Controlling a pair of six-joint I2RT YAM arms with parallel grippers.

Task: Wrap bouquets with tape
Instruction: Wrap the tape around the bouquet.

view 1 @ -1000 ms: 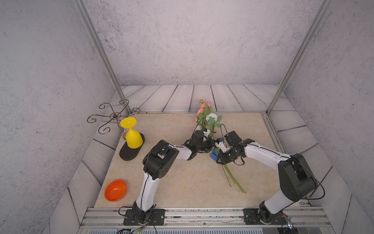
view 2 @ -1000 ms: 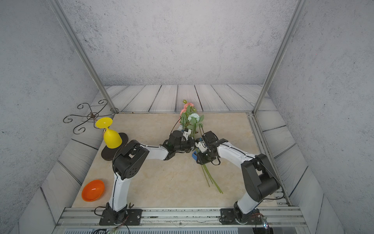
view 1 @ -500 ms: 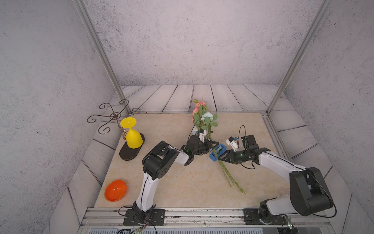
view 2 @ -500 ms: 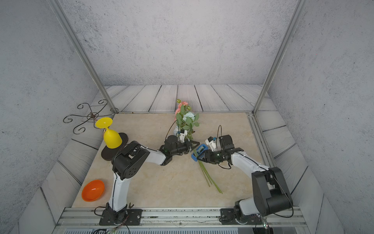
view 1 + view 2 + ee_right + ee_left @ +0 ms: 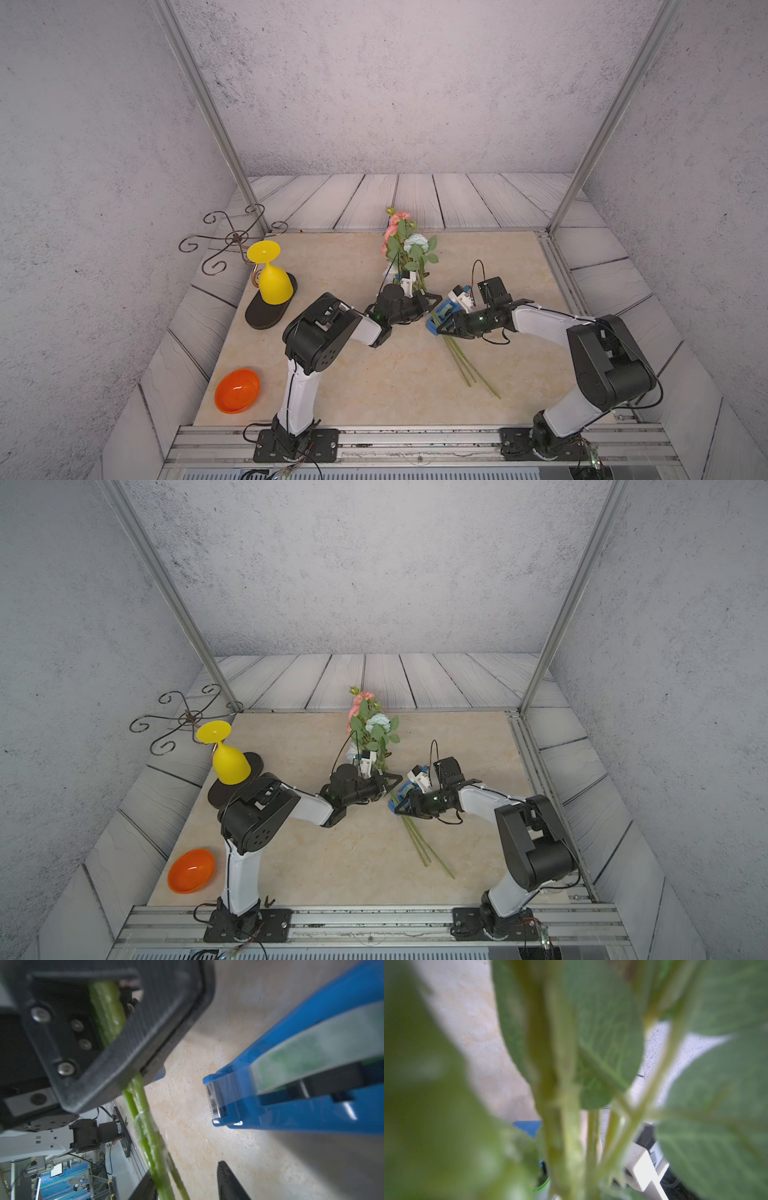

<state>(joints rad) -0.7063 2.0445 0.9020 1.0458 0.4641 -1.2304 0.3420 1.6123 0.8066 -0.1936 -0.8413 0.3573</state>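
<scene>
Two arms: both reach in from the 6 o'clock rail (image 5: 415, 434) and meet just past the middle of the tabletop (image 5: 332, 374).
Left gripper (image 5: 430, 300): jaws clamped together on the bouquet's stems, just below the leaves.
Bouquet (image 5: 409, 249): the pink and pale blooms point to 12 o'clock, close to the far edge of the tan surface. The stems (image 5: 461, 362) trail to 5 o'clock, their ends splayed and short of the near edge.
Clear band (image 5: 145, 1120): in the right wrist view a glossy strip circles the stems just outside the left jaws.
Right gripper (image 5: 437, 330): jaws apart, with bare tabletop showing between the fingers (image 5: 228, 1184). The stems run along one finger; I cannot tell whether they touch it.
Tape dispenser (image 5: 444, 311): blue, between the two grippers and just beside the stems. Its toothed cutter faces them, with a gap between.
Left edge: a yellow goblet (image 5: 272, 278) stands upside down on a black base (image 5: 262, 318) at 10 o'clock, and the base sits just inside the tan edge. A wire stand (image 5: 232, 241) is behind it. An orange bowl (image 5: 237, 390) lies just inside the same edge at 8 o'clock.
Open room: bare tan surface at 6 to 7 o'clock between the arm bases, and at 1 to 2 o'clock beyond the right arm.
</scene>
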